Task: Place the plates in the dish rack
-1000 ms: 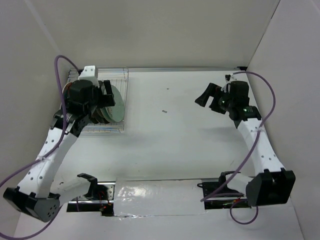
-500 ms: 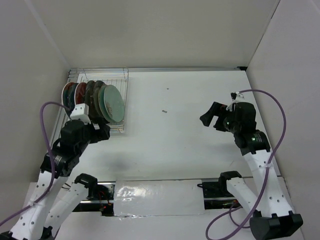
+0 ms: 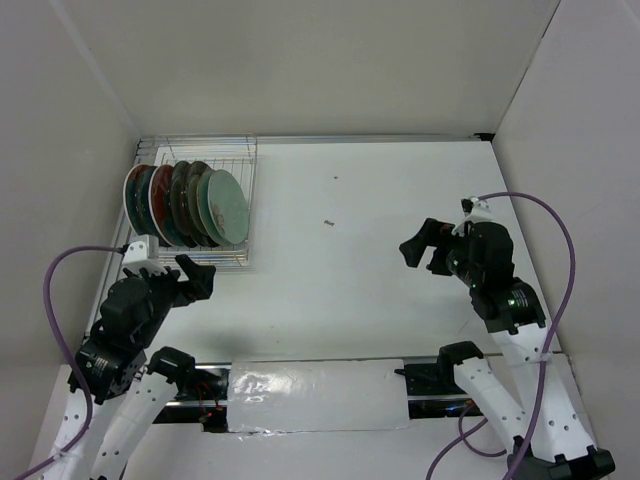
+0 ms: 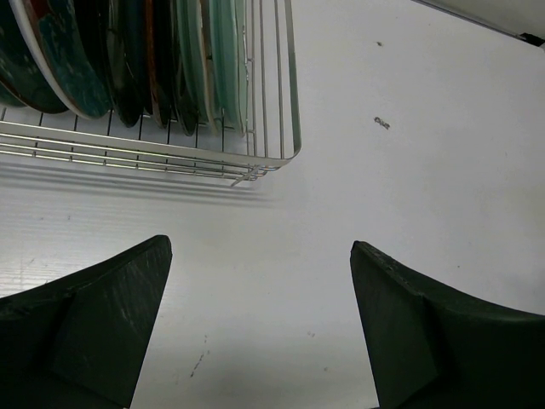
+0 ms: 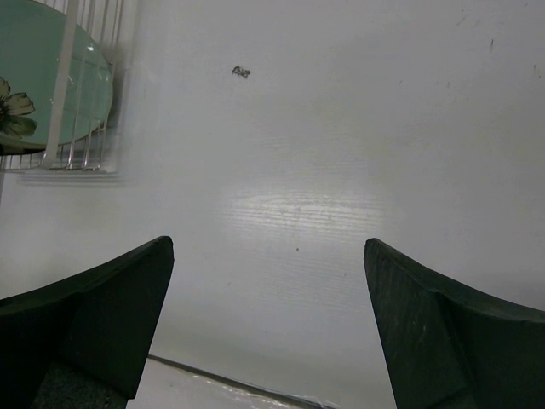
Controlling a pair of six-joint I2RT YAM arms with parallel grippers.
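— White walls (image 3: 300, 60) close the scene on the far side and on both sides, and the white table (image 3: 380, 310) fills the floor between them. Where do the plates stand?

— The plates (image 3: 185, 200) are all inside the dish rack (image 3: 247, 160), which sits in the far left corner of the table, close beside the left wall. They stand on edge in one tight row and lean a little. The one at the right end is the mint plate (image 3: 226, 205) with a small flower; to its left I see dark, red and teal ones, and a cream one with a brown rim at the left end. I cannot count each of them.

— And the left gripper?

— The left gripper (image 3: 196, 276) hangs over the table just on the near side of the rack and does not touch it. In the left wrist view its fingers (image 4: 102, 315) are spread wide, with only bare table between them.

— What about the right gripper?

— The right gripper (image 3: 420, 252) is on the right side, well apart from the rack. Its jaws are also spread and grasp nothing. The right wrist view shows the mint plate behind the rack wires at the far left.

— Anything else?

— A small dark speck (image 3: 328, 222) lies on the table between the rack and the right gripper. Purple cables (image 3: 548, 215) loop from both arms, and a silver strip (image 3: 320, 385) runs along the near edge.
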